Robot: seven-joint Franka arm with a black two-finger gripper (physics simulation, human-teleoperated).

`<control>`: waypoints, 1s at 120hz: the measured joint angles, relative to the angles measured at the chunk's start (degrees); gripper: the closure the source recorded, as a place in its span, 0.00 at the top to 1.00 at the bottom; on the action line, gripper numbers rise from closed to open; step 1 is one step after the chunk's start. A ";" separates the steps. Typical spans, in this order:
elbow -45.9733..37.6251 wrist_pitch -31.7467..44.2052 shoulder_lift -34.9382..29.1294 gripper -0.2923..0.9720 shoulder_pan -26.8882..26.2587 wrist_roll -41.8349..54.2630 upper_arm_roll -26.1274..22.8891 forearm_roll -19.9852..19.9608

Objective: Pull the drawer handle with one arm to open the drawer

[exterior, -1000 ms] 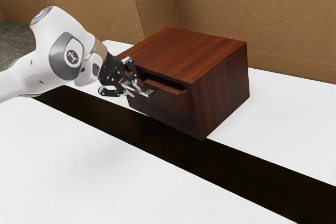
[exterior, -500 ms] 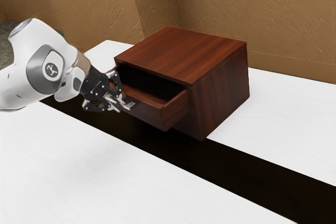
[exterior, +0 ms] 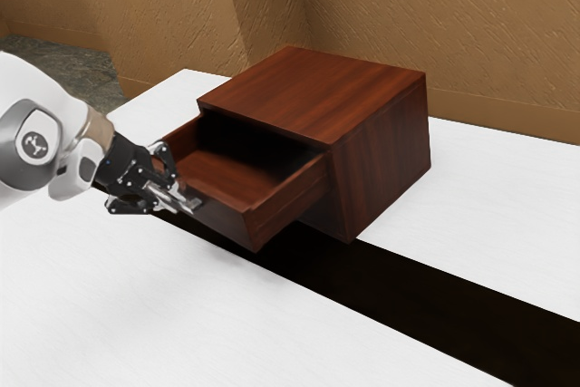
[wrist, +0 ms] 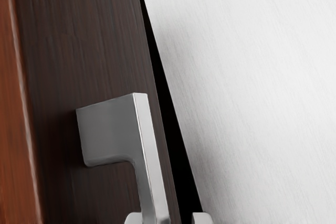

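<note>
A dark red-brown wooden cabinet (exterior: pixel 362 124) stands on the table, and its single drawer (exterior: pixel 240 178) sticks out well toward the exterior view's left, its inside bare. On the drawer front sits a silver metal handle (exterior: pixel 186 201) (wrist: pixel 139 150). My black gripper (exterior: pixel 168 195) is at the drawer front with its fingers shut on that handle. The wrist view looks straight at the drawer's dark front panel (wrist: pixel 79 51) and the handle's bracket from very close.
The white tabletop (exterior: pixel 118 305) is crossed by a wide black stripe (exterior: pixel 408 287) that runs under the cabinet. A tan textured wall (exterior: pixel 453 6) rises behind. My white arm (exterior: pixel 36 151) comes in from the exterior view's left.
My gripper has pulled back toward the exterior view's left with the handle in its hold, and the drawer has slid from barely ajar to far out of the cabinet.
</note>
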 joint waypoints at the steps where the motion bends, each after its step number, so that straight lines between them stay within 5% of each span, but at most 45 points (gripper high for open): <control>1: -0.10 0.00 -0.07 0.25 -0.04 0.02 0.07 0.06; 63: -3.64 -0.05 -3.93 0.26 -2.35 0.88 3.09 2.10; 105: -3.36 -2.70 -7.21 0.40 -2.25 0.88 3.81 2.45; 120: 0.53 -9.05 -9.92 0.42 -2.28 -1.06 2.31 7.37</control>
